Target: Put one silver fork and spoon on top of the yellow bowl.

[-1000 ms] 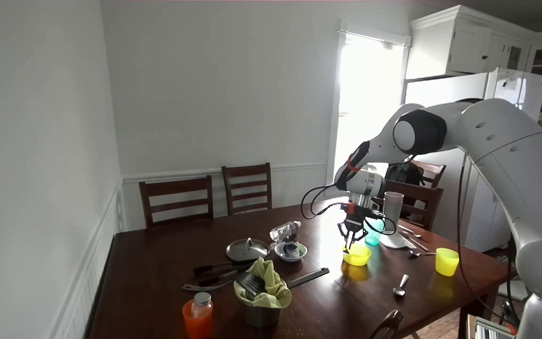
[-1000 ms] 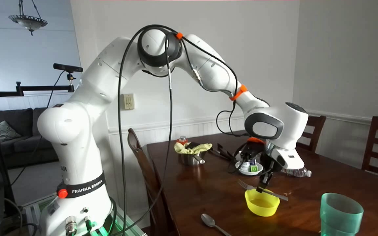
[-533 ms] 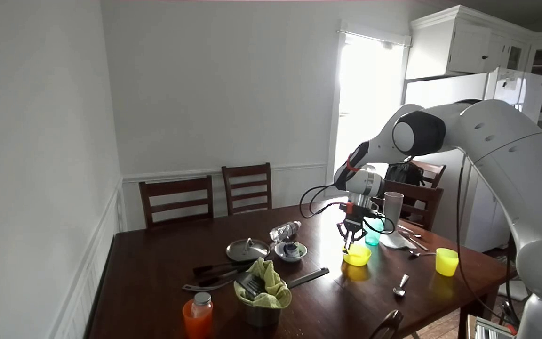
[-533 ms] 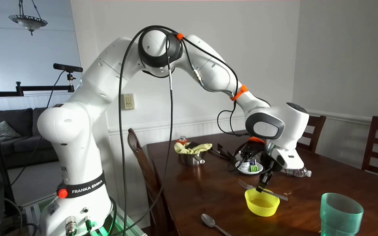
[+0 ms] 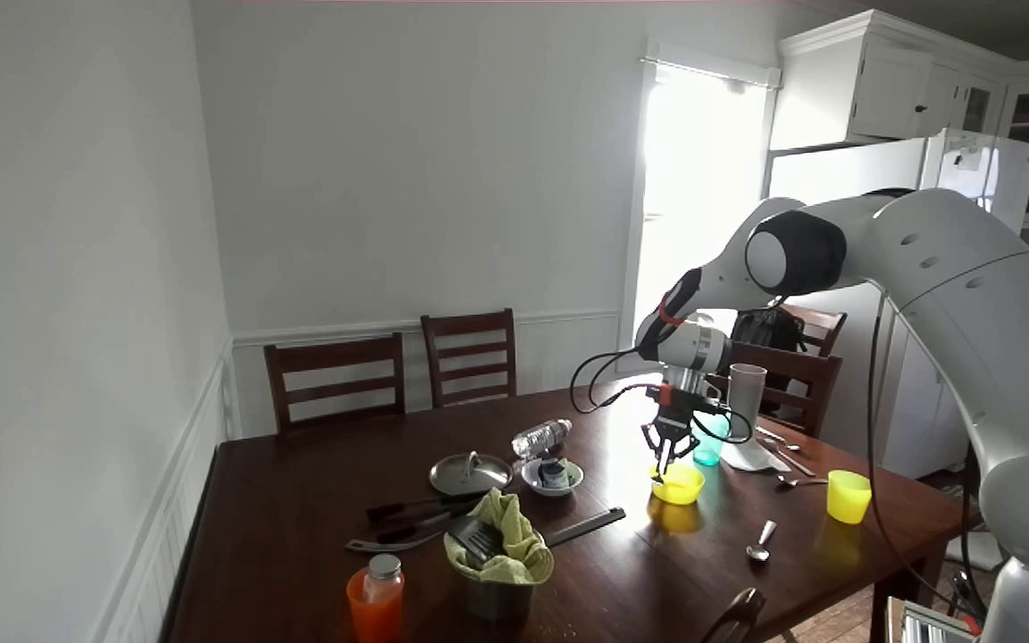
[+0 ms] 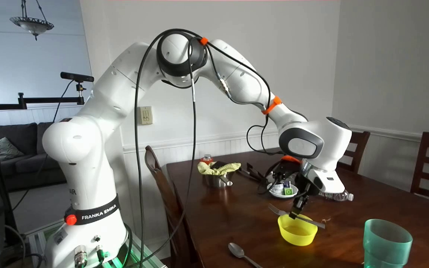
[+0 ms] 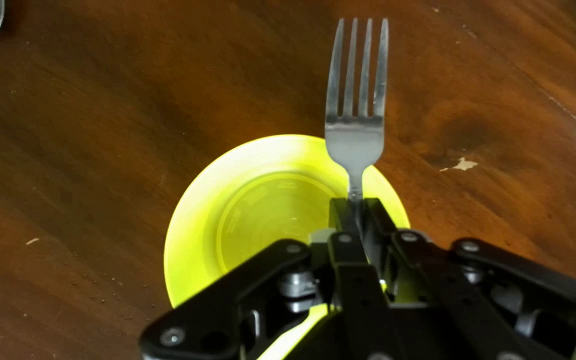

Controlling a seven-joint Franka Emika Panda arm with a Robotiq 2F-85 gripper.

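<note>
The small yellow bowl (image 6: 297,238) sits on the table. It also shows in an exterior view (image 5: 681,493) and in the wrist view (image 7: 188,245). My gripper (image 7: 355,212) is shut on the neck and handle of a silver fork (image 7: 355,140). It holds the fork across one side of the bowl, tines past the rim, handle end out the opposite side (image 6: 317,223). I cannot tell whether fork and rim touch. The gripper also shows in both exterior views (image 5: 660,471) (image 6: 294,213). A silver spoon (image 6: 237,250) lies on the table apart from the bowl (image 5: 758,550).
A green cup (image 6: 387,243) stands near the bowl. A taller yellow cup (image 5: 849,497) and more cutlery (image 5: 800,482) lie toward the robot's side. A white bowl (image 5: 553,479), a bottle (image 5: 541,438), a lid (image 5: 470,475) and a metal pot with cloth (image 5: 498,597) stand farther along.
The gripper and the held fork have shifted very slightly across the bowl. The fork stays in the grip. The bowl and the spoon have not moved.
</note>
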